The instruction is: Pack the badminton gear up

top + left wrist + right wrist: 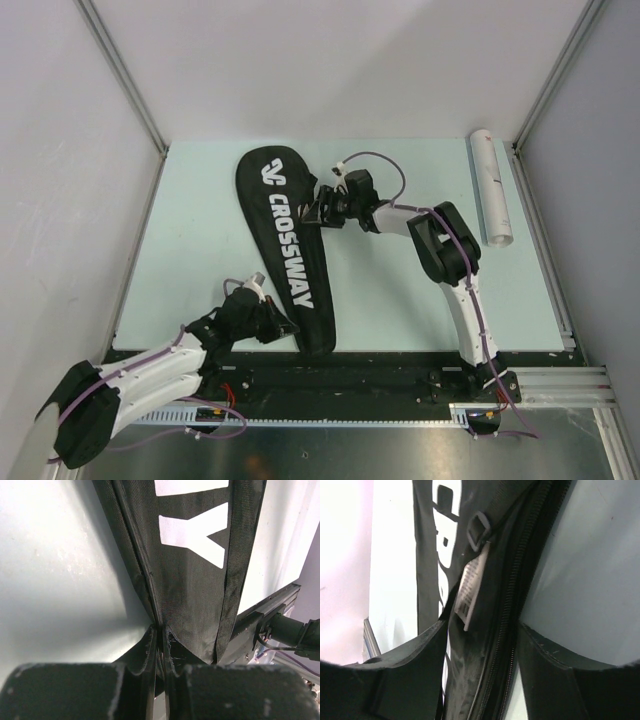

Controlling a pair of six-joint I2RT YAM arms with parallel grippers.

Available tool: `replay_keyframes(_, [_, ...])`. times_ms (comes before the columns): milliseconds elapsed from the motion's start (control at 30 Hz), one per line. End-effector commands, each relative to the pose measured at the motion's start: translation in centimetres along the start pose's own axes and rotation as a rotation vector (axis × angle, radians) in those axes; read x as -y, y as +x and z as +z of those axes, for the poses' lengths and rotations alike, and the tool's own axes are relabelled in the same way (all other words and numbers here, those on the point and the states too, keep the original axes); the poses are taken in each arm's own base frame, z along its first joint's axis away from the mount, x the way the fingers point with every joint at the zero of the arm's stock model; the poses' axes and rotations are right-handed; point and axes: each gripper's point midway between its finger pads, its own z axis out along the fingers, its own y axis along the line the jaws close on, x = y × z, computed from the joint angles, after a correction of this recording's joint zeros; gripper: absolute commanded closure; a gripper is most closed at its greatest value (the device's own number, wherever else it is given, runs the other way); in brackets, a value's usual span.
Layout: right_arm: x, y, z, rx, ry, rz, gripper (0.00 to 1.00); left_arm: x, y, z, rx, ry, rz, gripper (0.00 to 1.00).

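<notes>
Step in hand, judged: zipping shut long black fabric "CROSSWAY" racket bag (290, 240), lying mid-table. Left gripper (159, 640) pinches bag's near-end seam. Right gripper (482, 630) stands wide astride black zipper (510, 605), gripping nothing. Next move calls for finding zipper pull. Right wrist alone shows white sewn label (470, 590); top alone shows white cylindrical tube (490, 185), far right.

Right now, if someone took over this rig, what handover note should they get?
Left gripper: shut on the racket bag, pinching the edge seam at its narrow end.
Right gripper: open, fingers either side of the bag's zipper edge, toward the wide end.
Bag lies flat on the table; white tube lies apart, far right.
Done: no rackets or shuttlecocks loose in view.
Left: confirm the zip is closed; probably stow the tube.
</notes>
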Motion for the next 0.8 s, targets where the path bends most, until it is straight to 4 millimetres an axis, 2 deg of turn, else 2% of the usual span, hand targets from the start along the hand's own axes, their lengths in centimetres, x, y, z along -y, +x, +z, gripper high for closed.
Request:
replay_keyframes(0, [1.7, 3.9, 1.4, -0.109, 0.027, 0.065, 0.46, 1.8, -0.1, -0.4, -0.010, 0.058, 0.052, 0.88])
replay_keyframes(33, [1.0, 3.8, 1.3, -0.110, 0.001, 0.072, 0.51, 2.1, -0.2, -0.4, -0.010, 0.068, 0.065, 0.86])
replay_keyframes(67, [0.5, 3.5, 1.1, -0.097, -0.018, 0.086, 0.61, 2.2, -0.3, -0.5, -0.009, 0.072, 0.078, 0.81])
replay_keyframes(133, [-1.1, 1.9, 0.0, -0.070, -0.055, 0.094, 0.73, 3.2, -1.0, -0.9, 0.017, 0.094, 0.130, 0.75])
replay_keyframes(167, [-1.7, 1.2, -0.4, -0.056, -0.072, 0.092, 0.83, 3.2, -1.3, -1.1, 0.025, 0.081, 0.142, 0.67])
replay_keyframes(233, [-3.8, -0.7, -1.8, -0.019, -0.106, 0.080, 0.92, 5.1, -2.6, -2.1, 0.075, 0.114, 0.211, 0.61])
replay_keyframes(300, [-4.9, -1.4, -2.5, -0.016, -0.114, 0.077, 1.00, 6.7, -4.3, -3.3, 0.136, 0.114, 0.277, 0.52])
replay_keyframes(333, [-5.8, -2.1, -3.1, -0.005, -0.121, 0.068, 1.00, 7.5, -5.1, -3.9, 0.168, 0.121, 0.298, 0.49])
replay_keyframes(367, [-5.8, -2.1, -3.4, -0.008, -0.105, 0.079, 1.00, 8.1, -6.0, -4.3, 0.203, 0.114, 0.315, 0.42])
replay_keyframes(400, [-5.9, -2.2, -3.7, -0.004, -0.097, 0.080, 1.00, 9.6, -7.0, -5.1, 0.237, 0.128, 0.346, 0.37])
replay_keyframes(433, [-6.3, -2.8, -4.2, 0.015, -0.087, 0.080, 1.00, 10.3, -7.6, -5.3, 0.254, 0.127, 0.359, 0.35])
replay_keyframes(467, [-6.4, -2.8, -4.4, 0.015, -0.072, 0.091, 1.00, 11.5, -8.4, -5.4, 0.262, 0.124, 0.372, 0.34])
replay_keyframes(567, [-7.1, -3.7, -5.7, 0.054, -0.018, 0.106, 1.00, 13.3, -9.6, -4.7, 0.258, 0.102, 0.429, 0.36])
replay_keyframes(633, [-7.1, -4.6, -6.2, 0.101, 0.049, 0.098, 1.00, 13.8, -10.2, -4.2, 0.261, 0.083, 0.451, 0.37])
replay_keyframes(667, [-7.2, -4.5, -6.9, 0.099, 0.083, 0.109, 1.00, 14.8, -10.8, -4.3, 0.276, 0.090, 0.462, 0.35])
replay_keyframes(700, [-7.4, -4.3, -6.9, 0.101, 0.108, 0.115, 1.00, 14.5, -11.0, -3.5, 0.262, 0.060, 0.474, 0.34])
replay_keyframes(733, [-7.1, -5.0, -7.3, 0.137, 0.156, 0.121, 1.00, 14.7, -11.3, -3.3, 0.264, 0.053, 0.488, 0.33])
replay_keyframes(767, [-7.0, -4.5, -7.5, 0.129, 0.190, 0.129, 1.00, 15.3, -11.7, -3.2, 0.270, 0.054, 0.502, 0.30])
